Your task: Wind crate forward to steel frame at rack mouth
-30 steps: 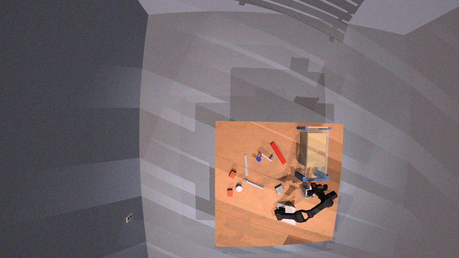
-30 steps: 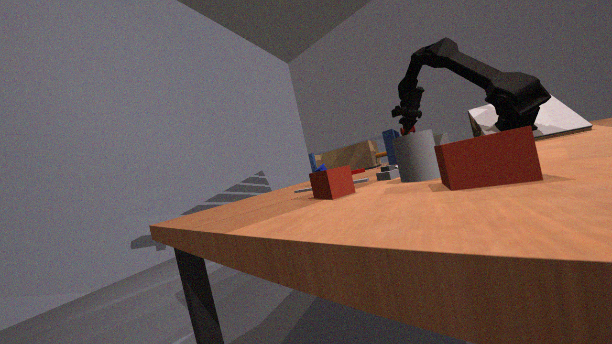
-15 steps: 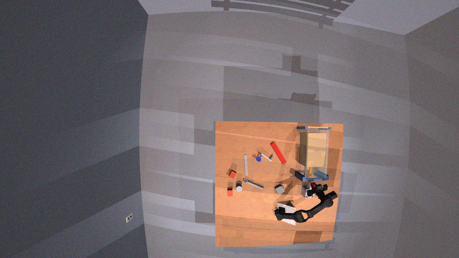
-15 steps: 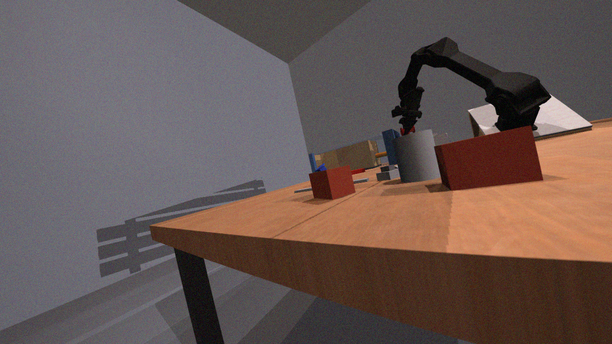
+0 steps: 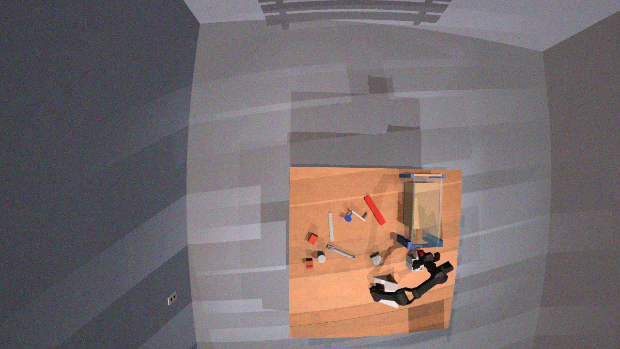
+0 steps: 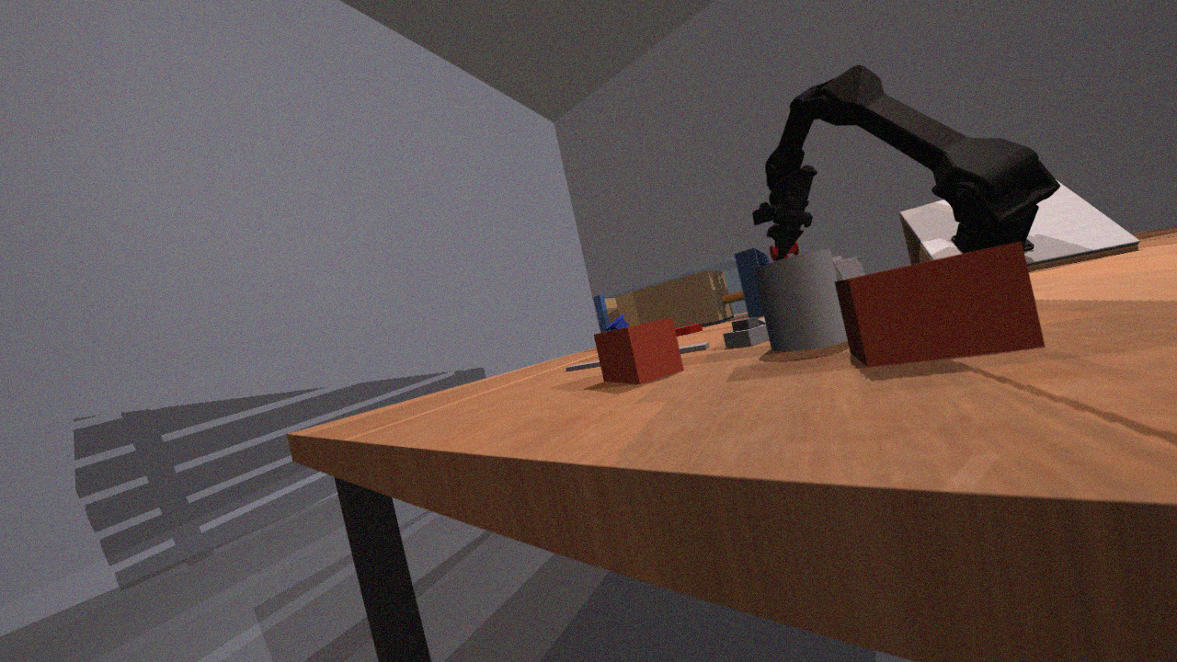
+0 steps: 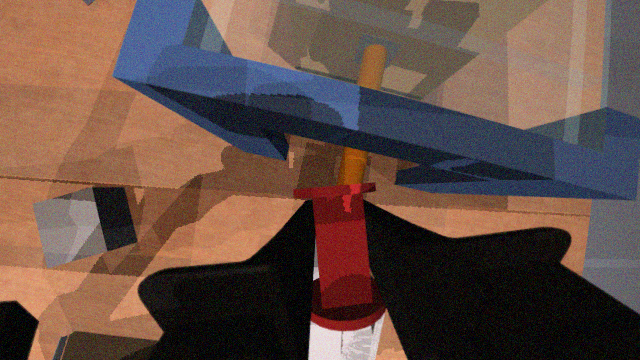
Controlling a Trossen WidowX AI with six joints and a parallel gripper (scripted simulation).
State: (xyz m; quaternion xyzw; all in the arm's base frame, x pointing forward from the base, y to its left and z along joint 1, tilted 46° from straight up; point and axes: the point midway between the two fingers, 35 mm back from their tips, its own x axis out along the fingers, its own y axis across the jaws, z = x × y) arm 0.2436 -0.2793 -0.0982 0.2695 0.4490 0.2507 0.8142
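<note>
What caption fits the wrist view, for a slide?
Black hand closed on a red spool-shaped grip, blue frame and orange strap beyond.

Crate inside the guard cubby.

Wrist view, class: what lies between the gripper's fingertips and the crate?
Between the gripper and the crate, the blue frame crosses, and the orange strap runs out under its top bar, in the wrist view.

Our black arm arches at the upper right of the exterior frame, its hand pointing down, fingers clamped around something red.
</note>
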